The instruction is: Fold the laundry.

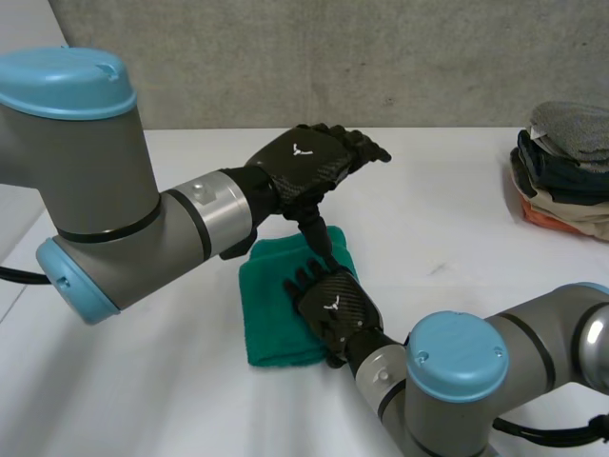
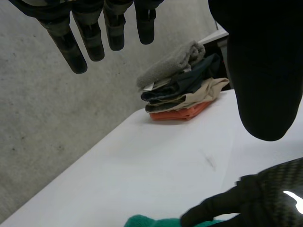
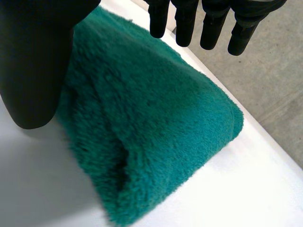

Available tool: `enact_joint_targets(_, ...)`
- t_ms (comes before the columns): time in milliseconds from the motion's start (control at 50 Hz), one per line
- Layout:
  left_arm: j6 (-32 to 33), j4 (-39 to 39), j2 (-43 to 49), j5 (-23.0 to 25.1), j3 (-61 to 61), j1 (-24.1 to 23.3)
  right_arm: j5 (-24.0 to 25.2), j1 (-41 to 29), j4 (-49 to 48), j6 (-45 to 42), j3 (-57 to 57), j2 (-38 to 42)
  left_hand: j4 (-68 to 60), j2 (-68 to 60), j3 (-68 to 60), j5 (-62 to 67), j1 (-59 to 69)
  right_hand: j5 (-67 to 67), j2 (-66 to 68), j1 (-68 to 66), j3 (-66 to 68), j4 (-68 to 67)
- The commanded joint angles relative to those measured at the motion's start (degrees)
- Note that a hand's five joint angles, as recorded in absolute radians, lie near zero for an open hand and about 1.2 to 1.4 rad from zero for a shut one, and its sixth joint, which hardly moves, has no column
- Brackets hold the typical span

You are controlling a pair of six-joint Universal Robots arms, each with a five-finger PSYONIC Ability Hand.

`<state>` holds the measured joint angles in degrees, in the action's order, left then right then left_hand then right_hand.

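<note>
Right hand (image 1: pixel 331 307) over green towel (image 1: pixel 268 319), plush, apparently folded small

White table (image 1: pixel 457 190) before a bare, mottled grey concrete wall (image 1: pixel 333 57).

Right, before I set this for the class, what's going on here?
A robot is folding laundry. A green towel lies folded on the white table. The right hand, fingers straight, is over its middle. The left hand hangs open above its far edge, holding nothing. A stack of folded clothes sits at the table's far right.
</note>
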<state>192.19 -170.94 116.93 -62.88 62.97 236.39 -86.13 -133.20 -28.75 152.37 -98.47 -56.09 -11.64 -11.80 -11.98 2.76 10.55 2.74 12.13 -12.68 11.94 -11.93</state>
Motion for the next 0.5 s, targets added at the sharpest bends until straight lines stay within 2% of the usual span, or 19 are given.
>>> enact_joint_targets(20,0.1,-0.3,1.4,-0.7,0.6,-0.5,0.1,0.6,-4.1,-3.6,2.5,3.5,0.9,1.1,1.3,-2.0,0.2,0.5,1.1,-0.6,1.3,-1.3)
enact_joint_targets(140,0.1,-0.4,1.6,-0.7,0.5,-0.5,0.7,0.7,-6.5,-3.7,2.9,3.8,0.7,0.9,1.1,-1.9,0.3,10.3,10.9,-10.3,11.1,-11.1)
enact_joint_targets(360,0.1,-0.4,1.4,-0.7,0.3,-0.3,1.0,0.7,-6.6,-3.4,6.5,4.8,0.9,1.1,1.3,-2.0,0.2,10.6,11.2,-10.7,11.4,-11.4)
enact_joint_targets(440,0.1,-0.4,1.4,-0.7,0.5,-0.3,1.1,0.7,-6.7,-3.4,8.5,6.6,0.9,1.1,1.3,-2.0,0.2,29.6,30.2,-29.6,30.4,-30.4)
enact_joint_targets(460,0.0,-0.4,1.4,-0.7,0.5,-0.3,1.2,0.7,-6.8,-3.3,9.3,7.1,0.9,1.1,1.3,-2.0,0.2,40.6,41.2,-40.7,41.4,-41.4)
enact_joint_targets(500,0.0,-0.4,1.3,-0.7,0.5,-0.2,1.4,0.7,-6.9,-3.3,10.0,7.6,0.9,1.1,1.3,-2.0,0.2,53.3,53.9,-53.4,54.1,-54.1)
